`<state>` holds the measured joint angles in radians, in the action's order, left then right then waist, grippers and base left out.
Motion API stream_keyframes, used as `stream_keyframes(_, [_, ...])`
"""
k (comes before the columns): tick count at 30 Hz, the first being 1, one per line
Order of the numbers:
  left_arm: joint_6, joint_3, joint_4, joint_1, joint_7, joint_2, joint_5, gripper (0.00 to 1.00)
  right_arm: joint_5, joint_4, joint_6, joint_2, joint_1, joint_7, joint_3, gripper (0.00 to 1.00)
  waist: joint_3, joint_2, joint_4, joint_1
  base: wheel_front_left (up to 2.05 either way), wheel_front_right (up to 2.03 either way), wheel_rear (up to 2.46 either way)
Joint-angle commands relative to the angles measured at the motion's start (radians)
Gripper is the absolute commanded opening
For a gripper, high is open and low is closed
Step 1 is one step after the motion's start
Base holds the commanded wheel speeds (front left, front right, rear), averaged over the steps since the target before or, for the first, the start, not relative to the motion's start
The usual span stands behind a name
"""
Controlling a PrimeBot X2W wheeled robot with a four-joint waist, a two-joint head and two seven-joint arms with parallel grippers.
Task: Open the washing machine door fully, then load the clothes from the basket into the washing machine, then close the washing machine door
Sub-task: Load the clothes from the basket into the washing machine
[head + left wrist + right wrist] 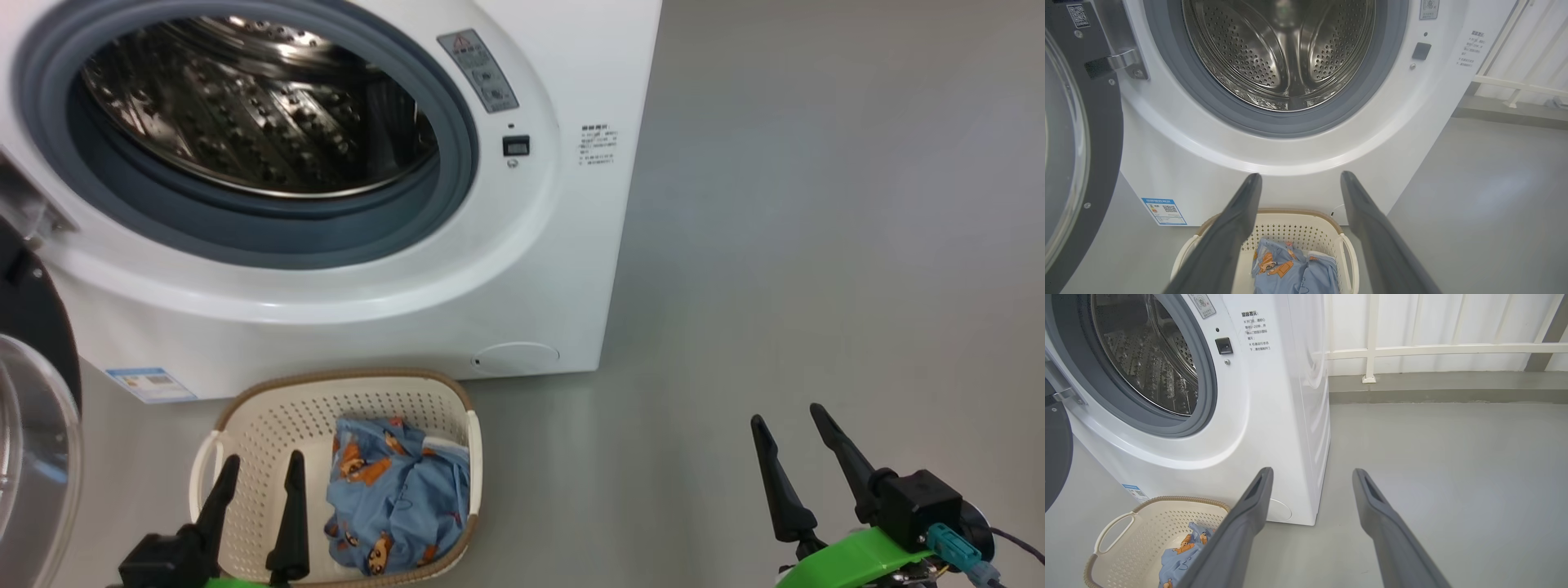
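Item: clothes (396, 490), bunched in the right half of the basket (351, 377), basket just before the washing machine (522, 269) with its door (28, 302) swung open; left gripper (264, 457) above the basket's near side, right gripper (787, 415) well off its right, both spread wide, empty; advise pinching the bunch's centre deep.

drum mouth (245, 106) unobstructed, door (33, 408) swung aside left

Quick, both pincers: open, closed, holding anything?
Left pincer: open, holding nothing, by the basket.
Right pincer: open, holding nothing, over the floor.
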<state>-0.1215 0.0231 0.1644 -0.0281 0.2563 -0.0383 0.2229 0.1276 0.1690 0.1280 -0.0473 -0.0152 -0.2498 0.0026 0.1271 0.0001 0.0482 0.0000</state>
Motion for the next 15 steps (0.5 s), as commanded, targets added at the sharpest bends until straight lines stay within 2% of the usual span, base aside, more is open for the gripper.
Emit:
stream_keyframes(1, [-0.005,-0.025,-0.004,0.049,0.006,-0.012,0.016,1.0,0.006,-0.025,0.003,-0.003,-0.037,-0.012,0.032,1.0,0.046,-0.0001,-0.013,0.0,0.0,0.0,0.0])
stream_keyframes(15, [-0.009,0.004,0.124,0.205,0.006,-0.028,0.063,1.0,0.009,-0.051,0.003,-0.003,-0.117,-0.012,0.048,1.0,0.24,-0.0001,-0.075,0.0,0.0,0.0,0.0])
